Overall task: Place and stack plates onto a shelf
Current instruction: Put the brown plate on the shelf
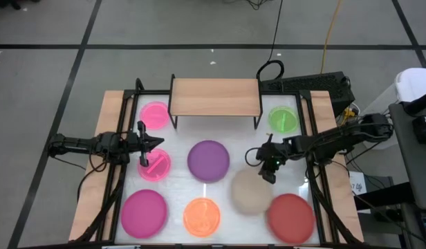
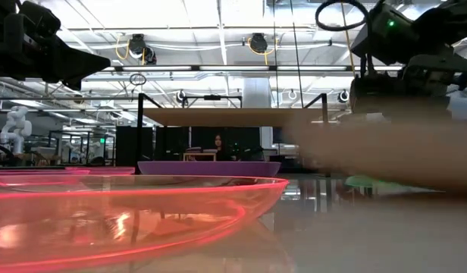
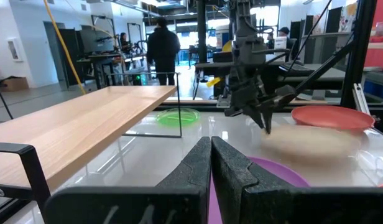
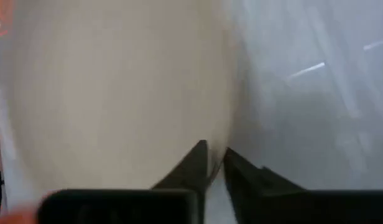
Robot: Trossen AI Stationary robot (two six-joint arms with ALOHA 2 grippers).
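Observation:
The light-wood shelf (image 1: 214, 97) stands at the table's far middle. Plates lie flat on the white table: purple (image 1: 209, 160), two translucent pink (image 1: 155, 115) (image 1: 156, 167), green (image 1: 283, 119), magenta (image 1: 144, 213), orange (image 1: 201, 216), red (image 1: 291, 218). A beige plate (image 1: 249, 192) shows blurred beside the red one. My right gripper (image 1: 270, 173) is at its far right rim, shut on it. My left gripper (image 1: 156, 143) hangs shut and level at the table's left, above the gap between the pink plates, holding nothing. My right gripper pinches the beige plate's rim (image 4: 217, 140) between its two fingers (image 3: 265, 121), on the plate's far right side. The fingers slant down from the table's right. The plate is blurred, so I cannot tell whether it is lifted off the table.
The shelf's thin black legs (image 1: 173, 117) stand between the far pink plate and the green one. Wooden side rails (image 1: 109, 138) and black frame bars run along both table sides. People stand in the room beyond the table (image 3: 161, 46).

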